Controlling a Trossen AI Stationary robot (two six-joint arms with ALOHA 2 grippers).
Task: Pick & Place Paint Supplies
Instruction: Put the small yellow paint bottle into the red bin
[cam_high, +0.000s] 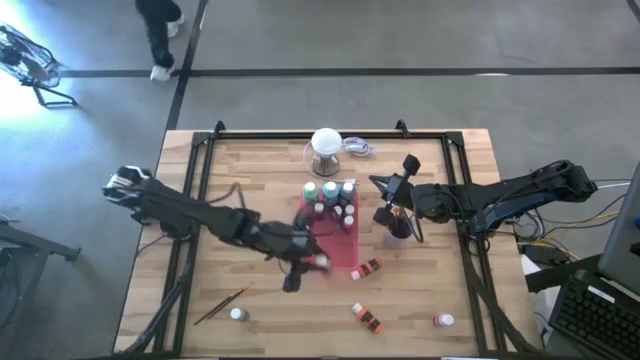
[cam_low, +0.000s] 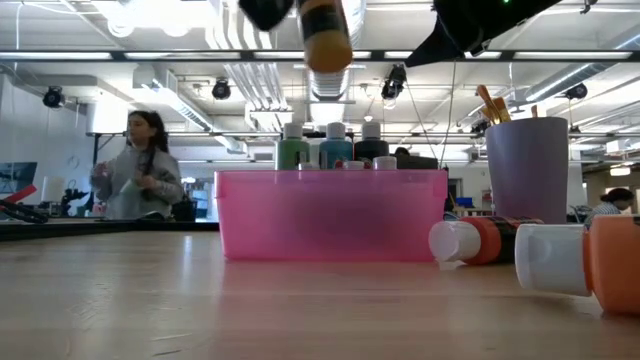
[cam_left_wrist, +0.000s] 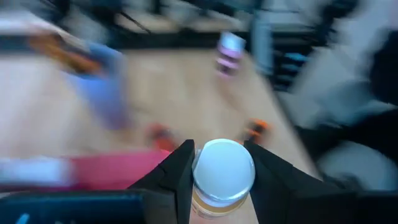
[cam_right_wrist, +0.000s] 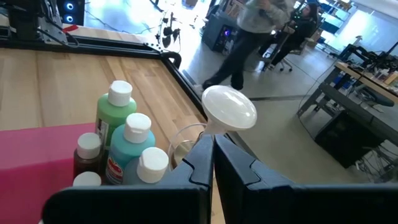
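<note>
The left gripper (cam_left_wrist: 217, 180), arm stretched high across the table, pinches a small yellowish bottle (cam_left_wrist: 219, 180) above the pink tray (cam_low: 330, 215), cap pointing forward between the fingers. The right gripper (cam_right_wrist: 211, 155), pressed together, hangs beside the purple cup (cam_low: 527, 170).

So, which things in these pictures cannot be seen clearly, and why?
- Left wrist view: motion blur smears everything beyond the white-capped bottle in the left gripper.
- Low view: the pink tray wall hides its bottles' lower parts.
- High view: the brushes in the purple cup are too small to count.
</note>
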